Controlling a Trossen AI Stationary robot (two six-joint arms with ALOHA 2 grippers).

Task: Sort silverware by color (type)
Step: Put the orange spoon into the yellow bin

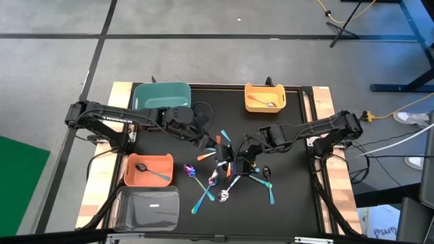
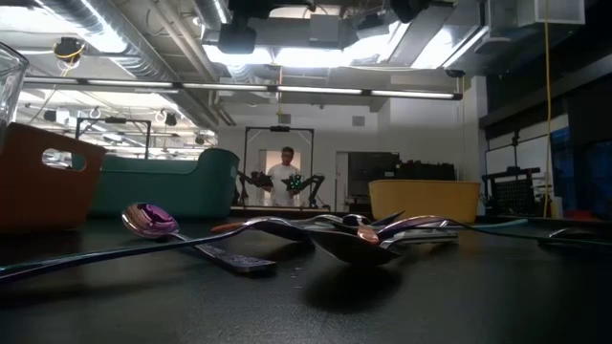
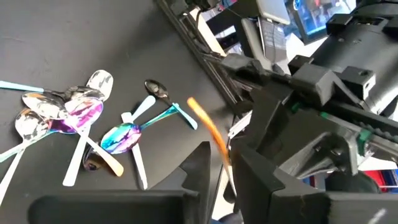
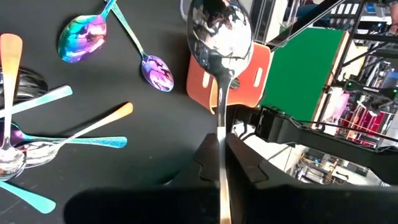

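Black table mat (image 1: 298,196): spoons scattered beside orange plastic bin (image 1: 148,169). Right gripper (image 4: 221,155) clamps shiny silver spoon (image 4: 219,31); left gripper (image 3: 217,165) closes on the same spoon's orange-copper handle (image 3: 208,127).

A teal bin (image 1: 161,95) and a yellow bin (image 1: 265,97) sit at the worktop's (image 1: 291,196) far edge. An orange bin (image 1: 148,170) and a clear bin (image 1: 147,208) stand near its left corner.

pile: mixed teal, rainbow, silver and copper spoons (image 1: 224,181), overlapping, mid-worktop
black spoon (image 1: 152,172): in orange bin
silver spoon (image 4: 221,37): held upright
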